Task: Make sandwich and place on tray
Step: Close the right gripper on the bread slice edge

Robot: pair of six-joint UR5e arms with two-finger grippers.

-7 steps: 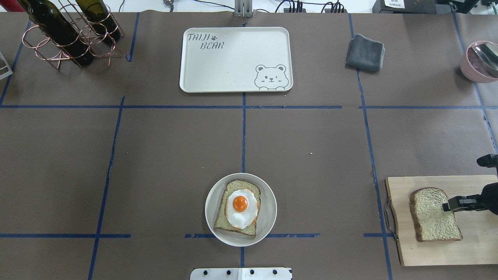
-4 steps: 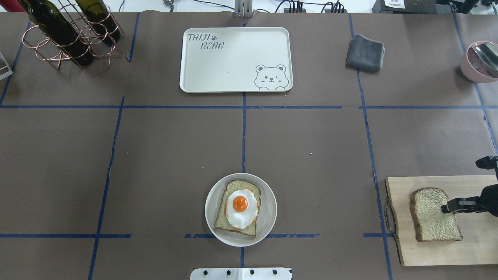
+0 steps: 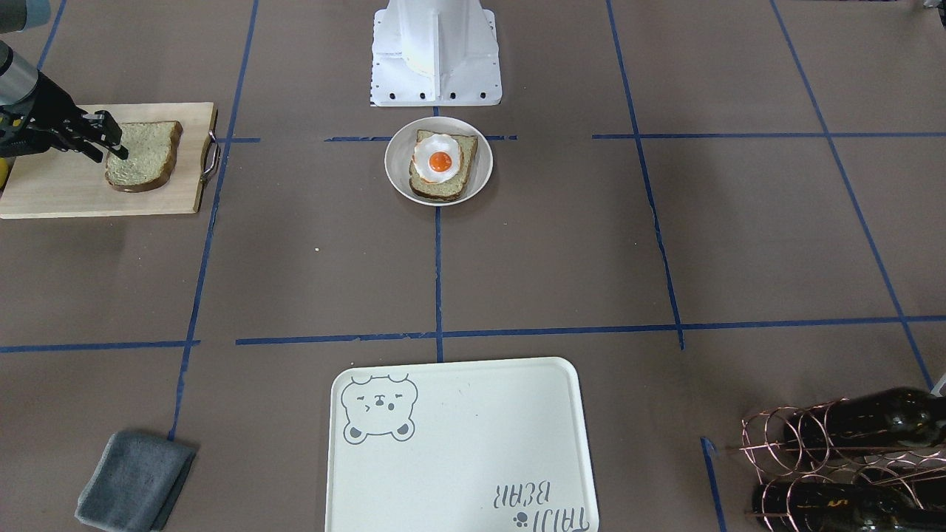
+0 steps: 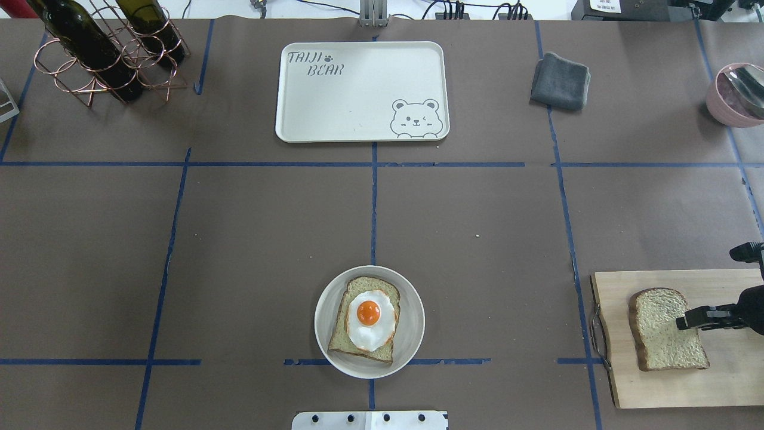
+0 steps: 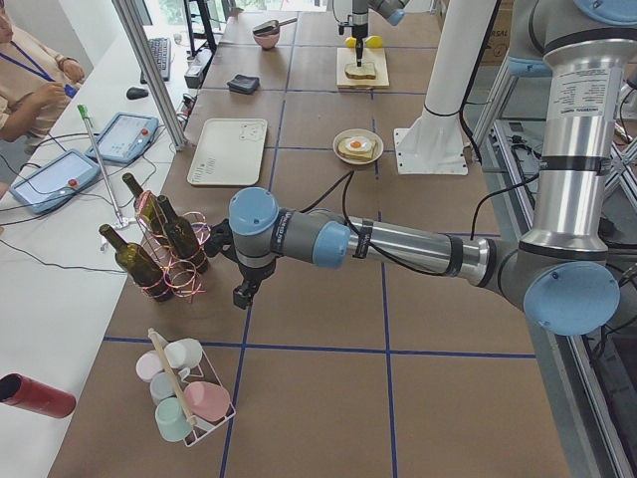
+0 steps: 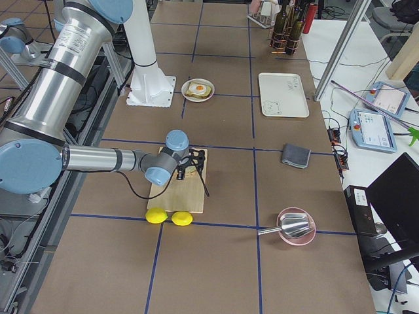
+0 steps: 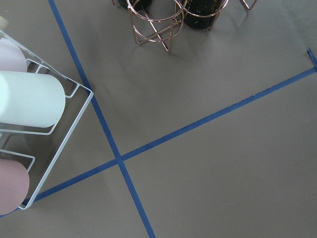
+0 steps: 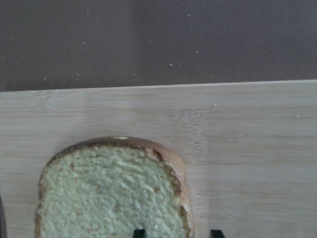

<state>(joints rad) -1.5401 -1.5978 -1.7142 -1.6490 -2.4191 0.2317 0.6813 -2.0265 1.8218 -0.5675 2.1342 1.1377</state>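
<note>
One bread slice (image 4: 659,334) lies flat on the wooden cutting board (image 4: 728,382) at the right. My right gripper (image 4: 681,322) is open and low over its right edge. In the right wrist view the gripper (image 8: 177,232) has one fingertip (image 8: 139,232) over the slice (image 8: 109,193) and the other over the board beside the crust. The second slice (image 4: 358,286) with the fried egg (image 4: 370,316) on it sits on a round white plate (image 4: 412,334). The tray (image 4: 358,89) is bare at the far centre. My left gripper (image 5: 242,296) hangs near the bottle rack; it is open.
A copper rack with wine bottles (image 4: 101,54) is far left, with a wire mug rack (image 7: 29,124) beside it. A grey cloth (image 4: 560,80) and a pink bowl with a metal scoop (image 4: 731,95) are far right. Two lemons (image 6: 169,216) lie by the board.
My right gripper has sunk slightly toward the slice on the board. Nothing else has moved.
</note>
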